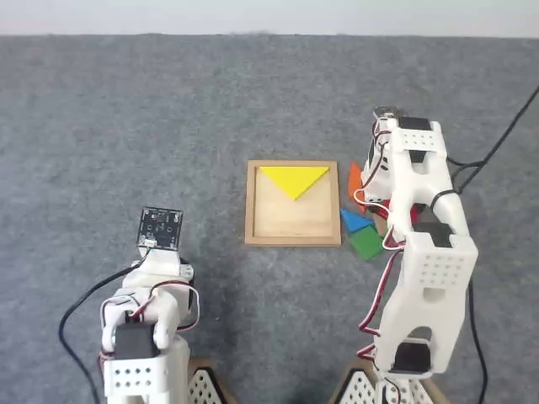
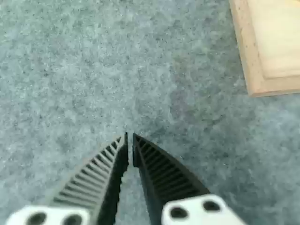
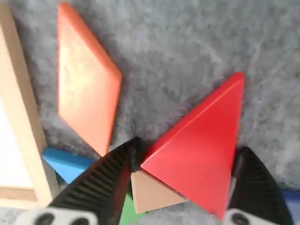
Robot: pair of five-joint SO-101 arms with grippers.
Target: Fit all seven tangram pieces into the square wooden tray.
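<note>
The square wooden tray (image 1: 293, 239) lies mid-table with a yellow triangle (image 1: 294, 179) in its far half. Right of it sit an orange parallelogram (image 1: 354, 178), a blue piece (image 1: 354, 220) and a green piece (image 1: 365, 242). My right gripper (image 3: 188, 146) is down among these, its jaws touching two sides of a red triangle (image 3: 206, 136). That triangle overlaps a tan triangle (image 3: 150, 194), beside the orange parallelogram (image 3: 86, 93). My left gripper (image 2: 130, 136) is shut and holds nothing, over bare carpet near the tray's corner (image 2: 255, 79).
Grey carpet covers the whole table. The right arm (image 1: 421, 210) hides part of the pile of pieces. The left arm (image 1: 152, 295) stands at the near left, well apart from the tray. Another blue edge (image 3: 290, 197) peeks out beside the right finger.
</note>
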